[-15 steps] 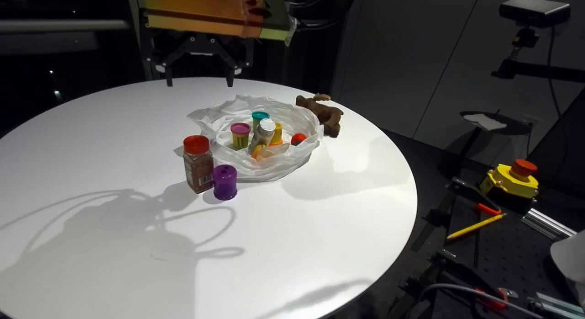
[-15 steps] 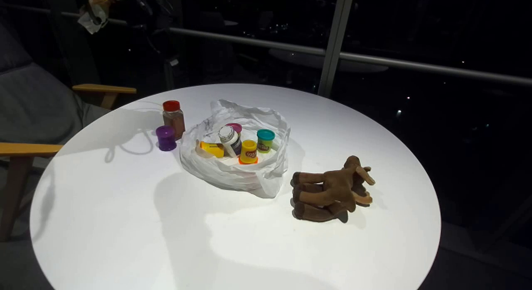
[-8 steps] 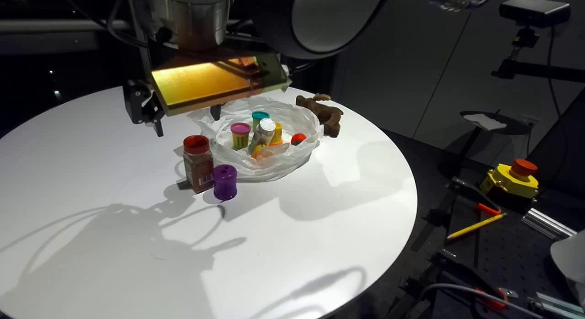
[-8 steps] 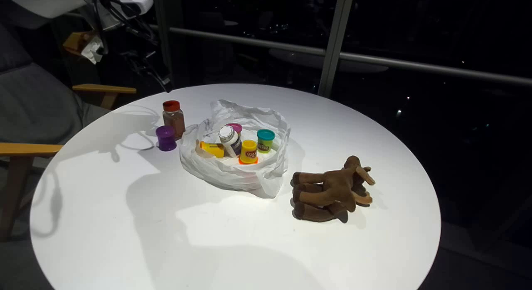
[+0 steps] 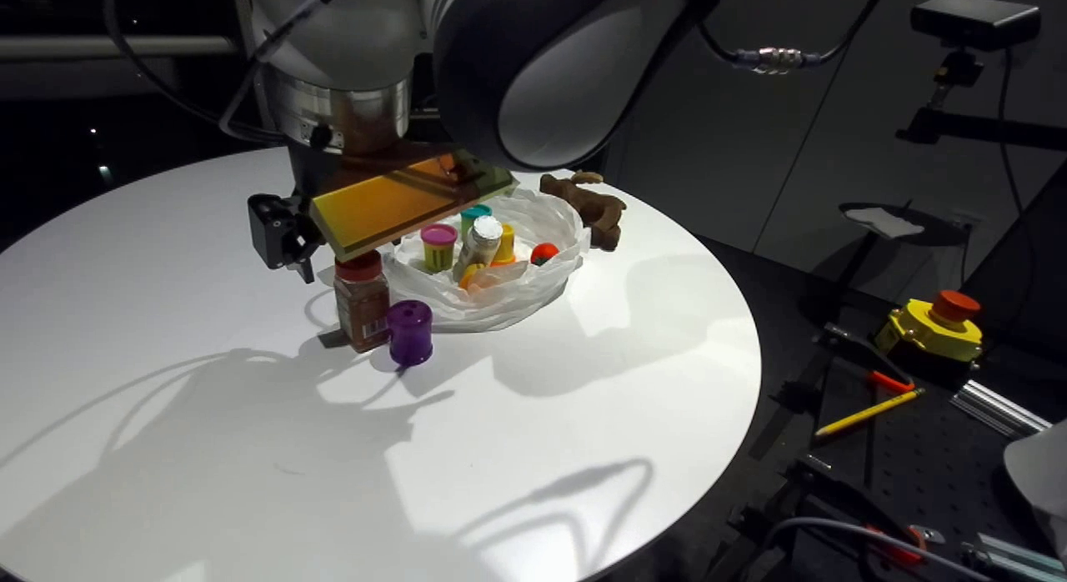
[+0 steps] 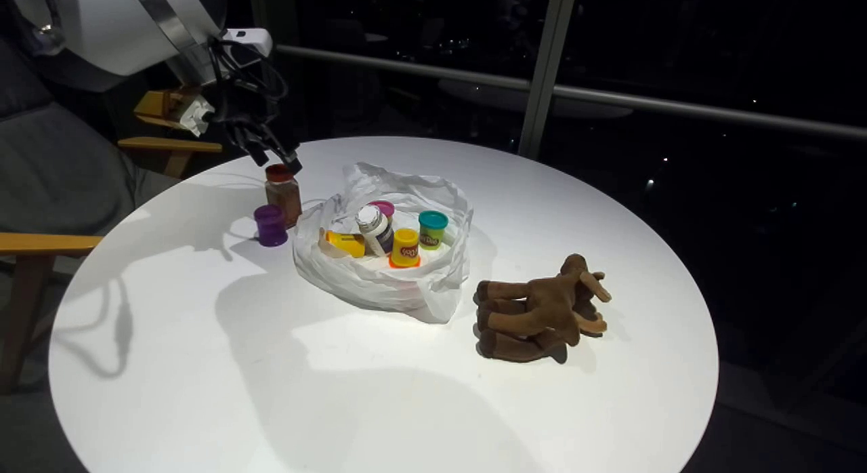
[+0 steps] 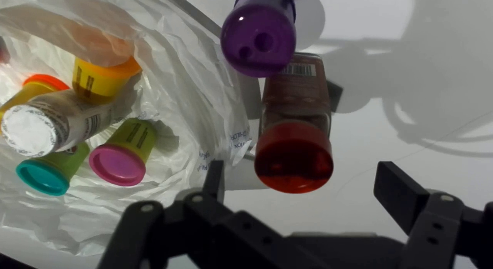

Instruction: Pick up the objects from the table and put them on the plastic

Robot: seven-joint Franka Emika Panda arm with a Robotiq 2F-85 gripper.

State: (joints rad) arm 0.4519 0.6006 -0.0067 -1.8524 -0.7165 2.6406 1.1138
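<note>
A brown jar with a red lid [image 7: 294, 157] stands upright on the table. Against it, or very close, is a purple cup [image 7: 259, 37]. My gripper [image 7: 300, 176] is open just above the jar, the red lid showing between its spread fingers and no contact visible. Beside them lies the wrinkled white plastic [image 6: 352, 290], holding a white bottle [image 6: 374, 232], a teal-lidded cup [image 6: 432, 229], a pink-lidded cup [image 7: 119, 165], two yellow cups and a red piece [image 5: 544, 253]. A brown plush animal [image 6: 548, 307] lies on the table past the plastic. In an exterior view the arm hides part of the plastic.
The round white table [image 6: 576, 405] carries everything. A grey chair with wooden arms [image 6: 47, 242] stands at its edge. Off the table are a dark bench with a yellow box and red button [image 5: 934, 328] and a camera on a stand [image 5: 975, 19]. The plastic's rim rises beside one finger.
The arm has come almost straight down to just over the red-lidded jar. The gripper has stayed open. Jar, cups, plastic and plush have not moved.
</note>
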